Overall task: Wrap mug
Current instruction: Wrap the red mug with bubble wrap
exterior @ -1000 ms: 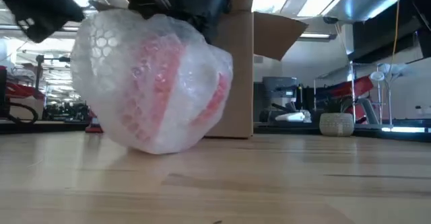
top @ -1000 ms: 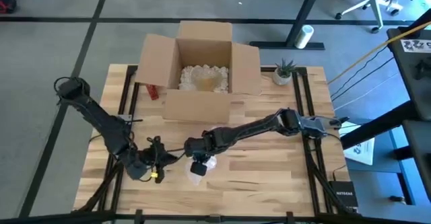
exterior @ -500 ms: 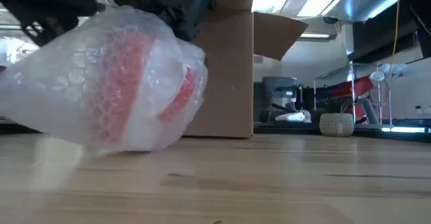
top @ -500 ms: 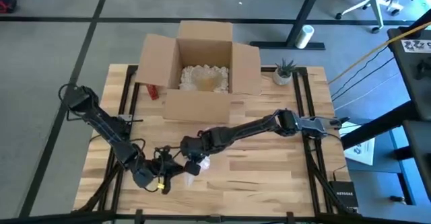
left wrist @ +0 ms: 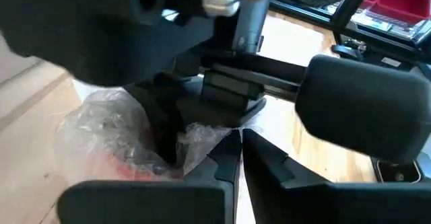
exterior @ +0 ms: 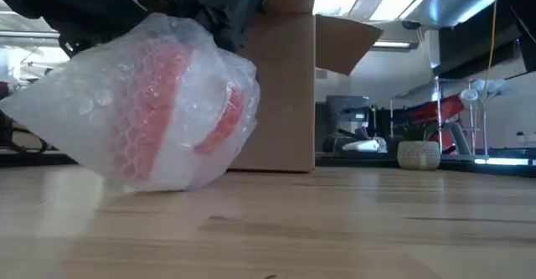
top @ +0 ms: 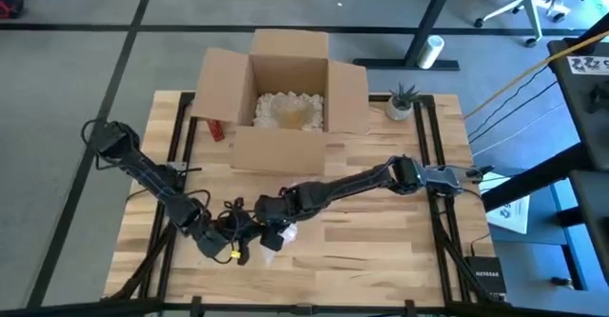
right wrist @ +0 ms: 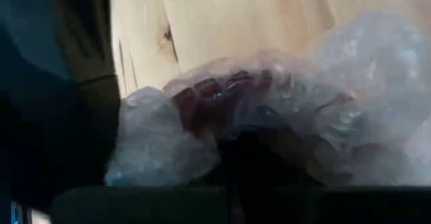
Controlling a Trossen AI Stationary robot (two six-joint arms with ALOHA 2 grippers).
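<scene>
On the wooden table [top: 381,231], the right hand is at the bubble-wrapped mug [exterior: 167,111].

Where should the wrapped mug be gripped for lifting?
Across the mug's rounded middle, coming from above: the bundle lies tilted on the table, and loose bubble wrap trails off one end, so the ends give no firm hold. Both arms already crowd its top.
</scene>
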